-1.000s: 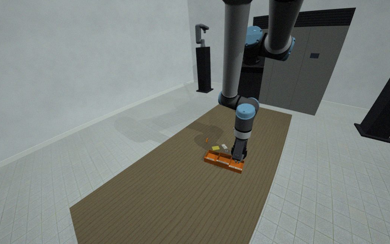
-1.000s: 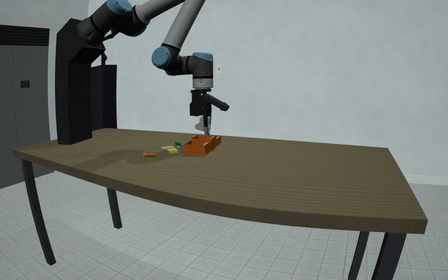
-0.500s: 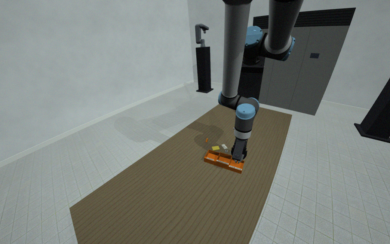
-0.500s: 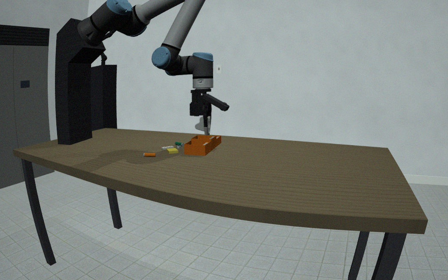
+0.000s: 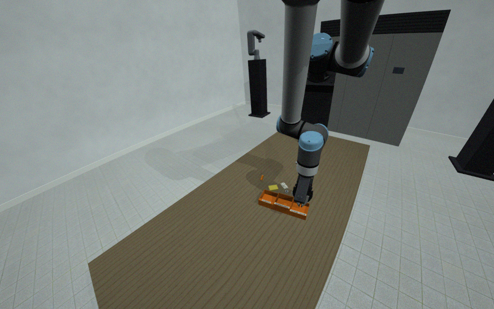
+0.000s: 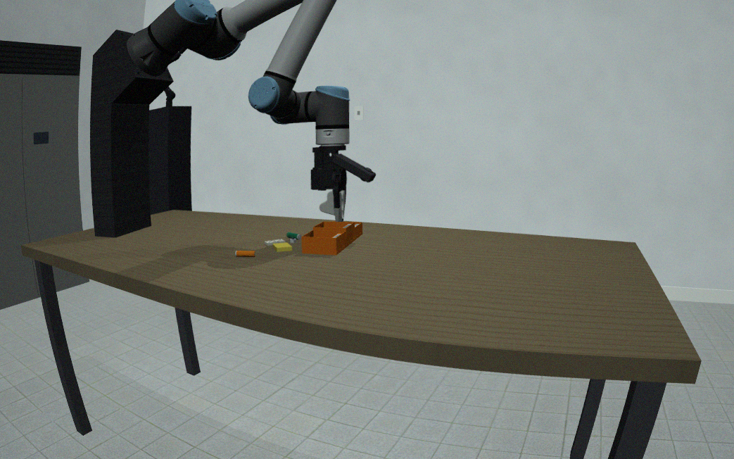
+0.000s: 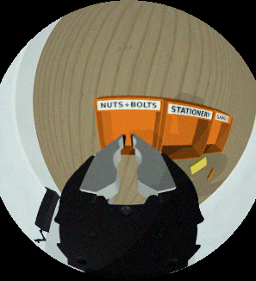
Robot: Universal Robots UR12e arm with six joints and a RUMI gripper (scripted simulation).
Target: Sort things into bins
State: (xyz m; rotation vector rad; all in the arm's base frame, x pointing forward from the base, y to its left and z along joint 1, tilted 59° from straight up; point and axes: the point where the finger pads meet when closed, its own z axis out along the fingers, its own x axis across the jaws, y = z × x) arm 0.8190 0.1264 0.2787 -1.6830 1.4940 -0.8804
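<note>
Gripper (image 7: 127, 139) hangs tips-down over the far end of an orange bin row (image 5: 268, 203), above the compartment labelled NUTS+BOLTS (image 7: 112, 127). Its jaws are closed almost to touching; nothing is clearly visible between them, so it reads as shut on nothing.

Risks, as a judgement: the tips sit close above that compartment's rim. A descent or sideways sweep from here could clip the wall and shove or tip the light bin row – and the bins must end upright. If a very thin part is pinched after all, opening off-centre could drop it outside the wall.

Next along the row is STATIONERY (image 7: 190, 129); the third compartment's label is too small to read.

Loose things lie on the table (image 6: 472, 296), beside the bin row on the side away from the camera in the top view:
- yellow block (image 5: 273, 186)
- white flat piece (image 5: 284, 185)
- small dark ring (image 5: 286, 190)
- green item (image 6: 293, 234), seen from the exterior view only
- orange cylinder (image 5: 262, 177), farther off, apart from the rest.

Reaching any of them means clearing the bin walls first; the items near the bins lie close together, w/ little room for the jaws.
</note>
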